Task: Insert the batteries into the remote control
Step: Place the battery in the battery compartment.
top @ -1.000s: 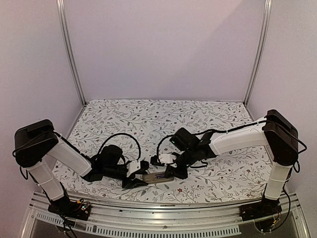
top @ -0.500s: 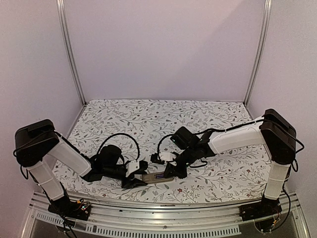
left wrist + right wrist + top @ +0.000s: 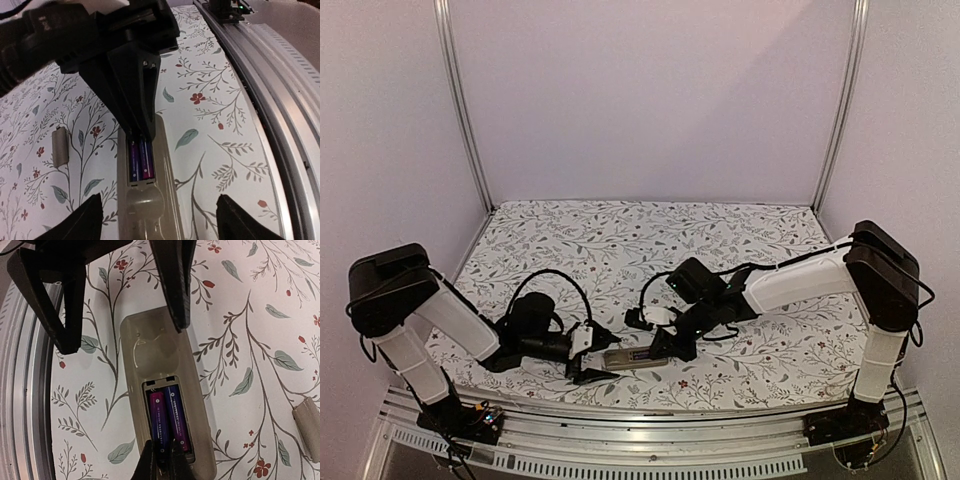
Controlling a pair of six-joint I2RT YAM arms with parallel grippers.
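Observation:
The remote control (image 3: 147,200) (image 3: 165,365) (image 3: 635,357) lies back-up on the floral cloth near the table's front edge. Two batteries (image 3: 140,160) (image 3: 169,419), purple and blue, lie side by side in its open recess. My left gripper (image 3: 165,222) (image 3: 602,360) is open. Its fingertips (image 3: 85,220) stand on either side of the remote's rounded end, clear of it. My right gripper (image 3: 162,462) (image 3: 658,352) is shut, and its tips rest on the near ends of the batteries.
A small flat grey cover piece (image 3: 60,146) (image 3: 310,427) lies on the cloth beside the remote. The aluminium rail (image 3: 280,75) (image 3: 20,390) of the table's front edge runs close along the remote's other side.
My left gripper has opened, letting go of the remote's sides, and has drawn back slightly to the left. The right gripper stays shut over the recess.

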